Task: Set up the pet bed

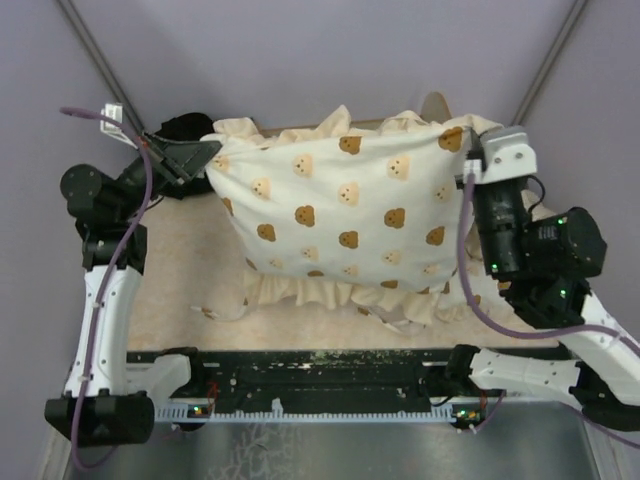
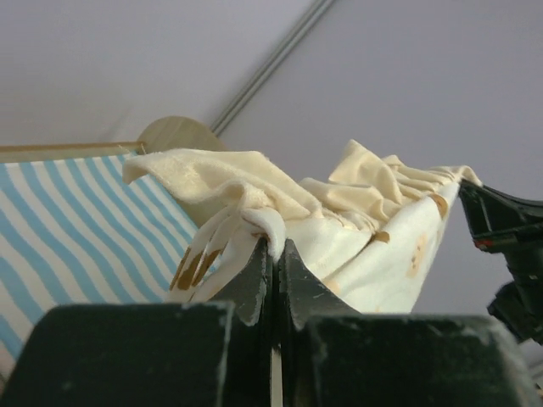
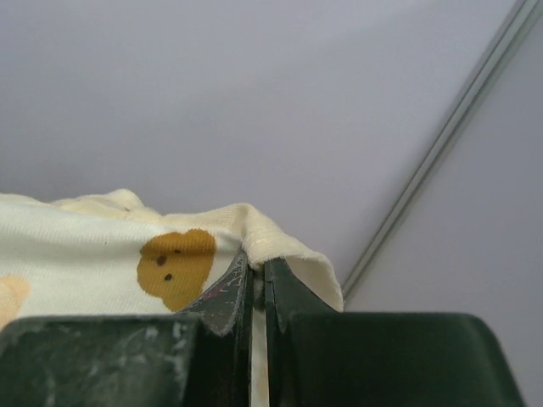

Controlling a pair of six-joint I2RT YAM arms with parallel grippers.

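A cream frilled cloth (image 1: pixel 340 210) with brown bear prints hangs stretched between my two grippers. The left gripper (image 1: pixel 208 153) is shut on its left corner (image 2: pixel 254 222), and the right gripper (image 1: pixel 470 160) is shut on its right corner (image 3: pixel 271 242). The cloth covers most of the pet bed below it. Only the rounded light-wood headboard (image 1: pixel 435 103) pokes out behind it from above. The left wrist view catches the bed's blue-and-white striped mattress (image 2: pixel 68 229) and the headboard (image 2: pixel 178 134) under the lifted cloth (image 2: pixel 382 246).
A plain beige cloth (image 1: pixel 185 270) covers the tabletop under the bed. A black rail (image 1: pixel 320 370) with the arm bases runs along the near edge. Lilac walls close in the back and sides. The right arm's black gripper body (image 2: pixel 501 229) shows in the left wrist view.
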